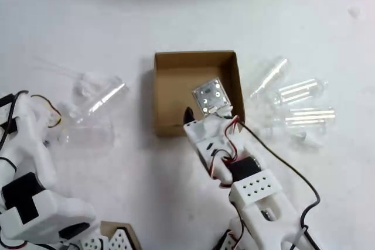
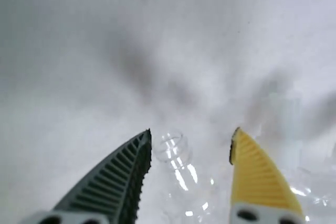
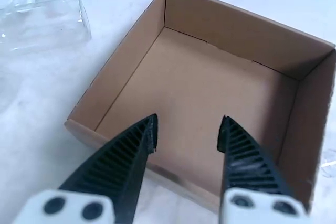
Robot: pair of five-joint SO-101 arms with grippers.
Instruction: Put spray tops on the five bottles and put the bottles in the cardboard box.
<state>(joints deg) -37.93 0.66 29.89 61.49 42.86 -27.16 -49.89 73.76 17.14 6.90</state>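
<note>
One cardboard box [image 1: 176,74], square, brown and open-topped, sits directly under the right end effector [image 3: 186,129], whose two black ribbed fingers [image 3: 131,150] are spread apart and hold nothing. They hang over the box's near wall, with its plain brown floor visible between them.

Beyond and to the right of that end effector, three clear bottles [image 1: 266,77] [image 1: 299,91] [image 1: 309,116] lie on their sides on the white surface [image 1: 176,21], close together just outside the box's right wall. They are see-through plastic streaked with bright glare.

To the left of the right end effector, past the box's other wall, lies a cluster of clear plastic [image 1: 96,106]. At least two bottle shapes show there, though their outlines run together and an exact count cannot be made. A thin tube [image 1: 50,65] trails from the far edge of that cluster. How many spray tops lie among it cannot be told.

The left end effector [image 2: 191,137], with one dark finger [image 2: 123,174] and one yellow finger [image 2: 257,174], is also spread wide and grips nothing. One bottle [image 2: 178,166] lies on the surface between its tips, its round mouth uncapped.
</note>
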